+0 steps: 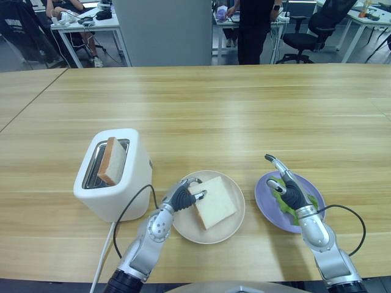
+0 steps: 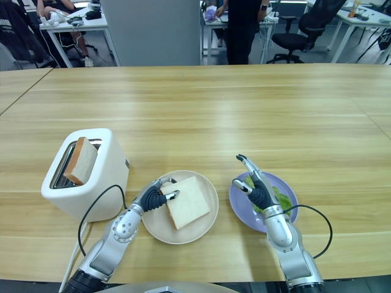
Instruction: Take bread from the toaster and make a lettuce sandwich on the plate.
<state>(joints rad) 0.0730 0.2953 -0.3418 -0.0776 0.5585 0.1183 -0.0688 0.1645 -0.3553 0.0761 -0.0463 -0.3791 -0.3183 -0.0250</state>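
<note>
Right hand [image 2: 256,189] is held open and empty directly over the lettuce [image 2: 282,199]. Left hand [image 2: 153,196] is closed on the bread slice [image 2: 188,201], leftward.

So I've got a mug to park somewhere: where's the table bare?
Bare: the whole far half of the table, beyond the toaster, beige plate and purple plate; also the patch left of the toaster. Crowded: the near strip, where those three sit close, left robot hand at the beige plate, right robot hand over the purple plate.
</note>
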